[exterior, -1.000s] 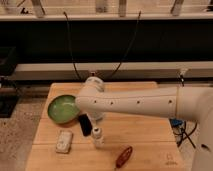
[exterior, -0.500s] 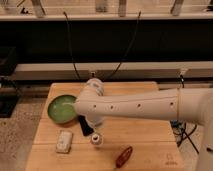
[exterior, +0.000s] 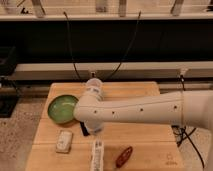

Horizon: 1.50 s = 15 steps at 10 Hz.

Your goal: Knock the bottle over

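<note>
The bottle (exterior: 97,154) lies on its side on the wooden worktop (exterior: 145,137), close to the front edge, just below and slightly right of the gripper (exterior: 86,129). A dark object lies on the worktop, poking out beneath the big white arm (exterior: 137,112), and whether the gripper's jaws are apart or together cannot be told, since the arm covers most of them. The bottle does not appear to be between the jaws; a narrow gap seems to lie between its upper end and the dark object.

The arm reaches in from the right side, running almost level across the worktop, then bends at a rounded joint and turns down toward the surface beside the green bowl (exterior: 61,108).

The bottle's long axis runs roughly front to back, one end pointing toward the gripper and the other toward the front edge. Which end carries the cap is not clear.

Left of the bottle, a little apart, lies a flat white block (exterior: 64,141). Right of the bottle, near it, lies a reddish-brown oblong object (exterior: 124,156), tilted on a diagonal.
</note>
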Each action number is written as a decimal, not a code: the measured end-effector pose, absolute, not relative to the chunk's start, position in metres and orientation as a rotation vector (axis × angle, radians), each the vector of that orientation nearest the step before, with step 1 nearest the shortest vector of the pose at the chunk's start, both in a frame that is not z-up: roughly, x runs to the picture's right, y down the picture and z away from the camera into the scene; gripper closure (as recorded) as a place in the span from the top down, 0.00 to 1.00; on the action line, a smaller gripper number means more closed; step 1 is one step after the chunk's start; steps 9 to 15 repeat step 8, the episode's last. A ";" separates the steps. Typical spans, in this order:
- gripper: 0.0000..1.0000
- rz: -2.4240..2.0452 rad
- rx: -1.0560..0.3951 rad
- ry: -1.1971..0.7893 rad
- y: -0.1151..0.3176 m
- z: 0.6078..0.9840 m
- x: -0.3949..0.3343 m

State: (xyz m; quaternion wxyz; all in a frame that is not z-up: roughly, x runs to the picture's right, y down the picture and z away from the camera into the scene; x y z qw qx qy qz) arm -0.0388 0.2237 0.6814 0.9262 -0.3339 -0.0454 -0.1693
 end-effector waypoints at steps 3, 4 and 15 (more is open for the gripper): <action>0.00 -0.345 -0.681 -0.121 0.236 0.665 -0.041; 0.00 -0.348 -0.675 -0.133 0.239 0.659 -0.041; 0.00 -0.368 -0.665 -0.142 0.241 0.660 -0.046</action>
